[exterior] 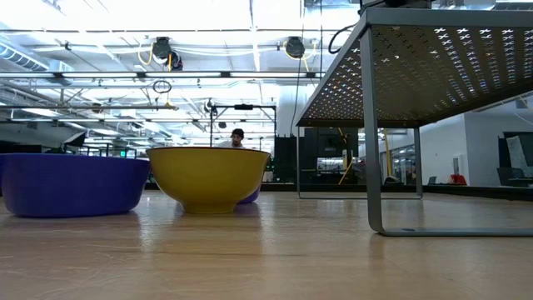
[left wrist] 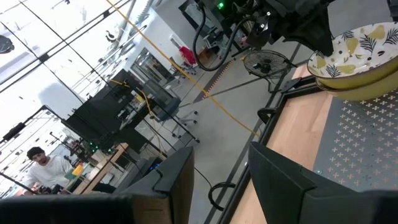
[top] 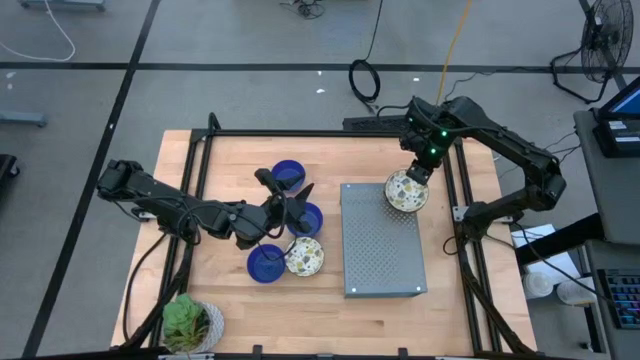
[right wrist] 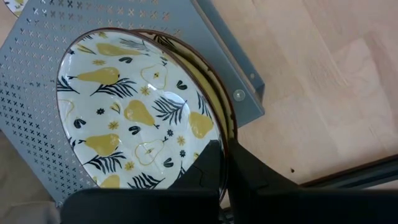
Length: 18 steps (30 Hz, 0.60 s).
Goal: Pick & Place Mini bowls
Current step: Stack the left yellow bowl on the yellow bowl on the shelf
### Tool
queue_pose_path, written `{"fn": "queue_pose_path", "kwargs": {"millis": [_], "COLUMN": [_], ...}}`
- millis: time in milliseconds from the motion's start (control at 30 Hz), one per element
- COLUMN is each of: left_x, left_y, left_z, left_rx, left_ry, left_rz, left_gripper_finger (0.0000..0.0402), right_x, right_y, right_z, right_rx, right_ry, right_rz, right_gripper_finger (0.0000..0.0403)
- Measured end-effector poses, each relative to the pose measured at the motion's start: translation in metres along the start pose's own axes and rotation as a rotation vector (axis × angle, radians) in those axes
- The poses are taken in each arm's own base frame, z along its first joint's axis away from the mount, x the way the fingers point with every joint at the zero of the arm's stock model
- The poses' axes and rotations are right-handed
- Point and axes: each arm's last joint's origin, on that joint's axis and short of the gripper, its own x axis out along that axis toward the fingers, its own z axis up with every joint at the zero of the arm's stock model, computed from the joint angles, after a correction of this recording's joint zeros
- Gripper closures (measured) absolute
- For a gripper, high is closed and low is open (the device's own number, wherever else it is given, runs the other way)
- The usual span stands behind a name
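1. While the right end effector (right wrist: 225,163) pinches the rim of a pear-patterned bowl (top: 407,191), fingers pressed tight on the thin wall, that bowl sits at the far right corner of the grey perforated stand (top: 382,262); a second rim shows nested beneath it in the right wrist view.
2. Risk, judged: the bowl lies close to the stand's edge. A release with the base overhanging, or a sideways pull as the fingers part, could tip it onto the wooden surface (top: 460,310).
3. Risk, judged: glazed rim, narrow pinch. A slip would drop or tilt the bowl.
4. Left end effector (top: 283,197): fingers partly spread, nothing seen between them, poised above the cluster of bowls at mid-surface.
5. Cluster: blue bowl (top: 288,176) farthest back, blue bowl (top: 306,219) beside the left end effector, blue bowl (top: 266,264) nearest, touching a patterned bowl (top: 304,256).
6. Risk, judged: bowls crowd together; a descent could knock a neighbour.
7. Potted plant (top: 186,324): near left corner, well apart.
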Motion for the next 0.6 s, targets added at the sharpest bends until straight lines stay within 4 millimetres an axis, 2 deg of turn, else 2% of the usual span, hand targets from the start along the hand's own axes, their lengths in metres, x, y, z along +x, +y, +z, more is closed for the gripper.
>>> {"fn": "queue_pose_path", "kwargs": {"millis": [200,600], "left_x": [0.0000,0.0000], "left_y": [0.0000,0.0000], "left_z": [0.0000,0.0000], "left_rx": [0.000,0.000], "left_ry": [0.000,0.000], "left_rz": [0.000,0.000], "left_gripper_finger": [0.0245,0.0245], "right_x": [0.0000,-0.0001], "right_y": [0.0000,0.0000], "right_z": [0.0007,0.0024], "right_rx": [0.006,0.017], "right_ry": [-0.007,-0.025], "right_rz": [0.000,0.001], "right_gripper_finger": [0.0393,0.0331]}}
